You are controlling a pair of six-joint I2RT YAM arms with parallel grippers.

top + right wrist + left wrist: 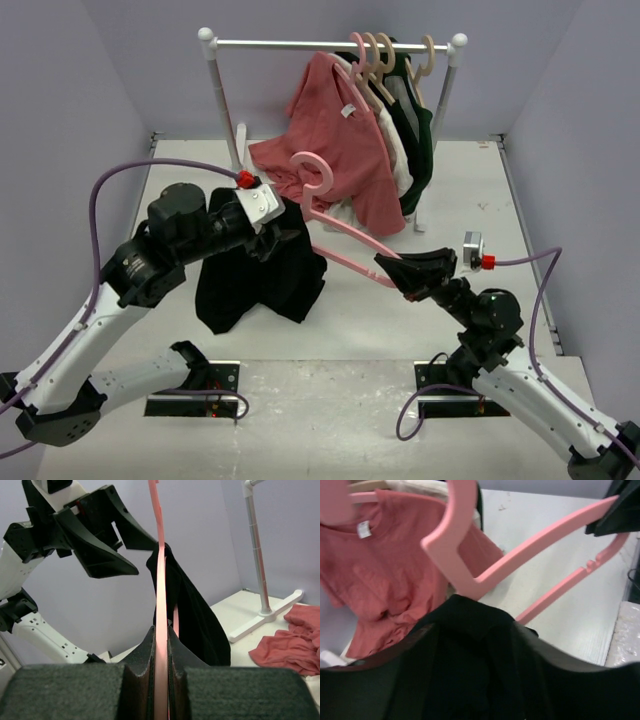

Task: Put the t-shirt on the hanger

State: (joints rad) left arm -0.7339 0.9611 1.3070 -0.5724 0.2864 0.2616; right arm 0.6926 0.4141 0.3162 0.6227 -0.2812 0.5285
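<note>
The hanger carries the t-shirt (258, 285), which hangs in a dark bunch at centre-left. Its top is draped over the left end of the hanger (345, 231), and its hem seems to reach the bench.

The hanger is held off the bench. Its long axis slants from the near right up to the far left, and its hook curls up and away toward the rack.

The right claw (395, 270) is pressed together on the hanger's near-right end. The left claw (145, 559) is spread at the far-left end, with one finger about touching the cloth there.

The shirt lies right at the left claw and well apart from the right one. I judge the left arm should do the next pull, drawing the cloth rightward along the hanger's axis. The pinched right end blocks that shoulder until the right claw shifts.
</note>
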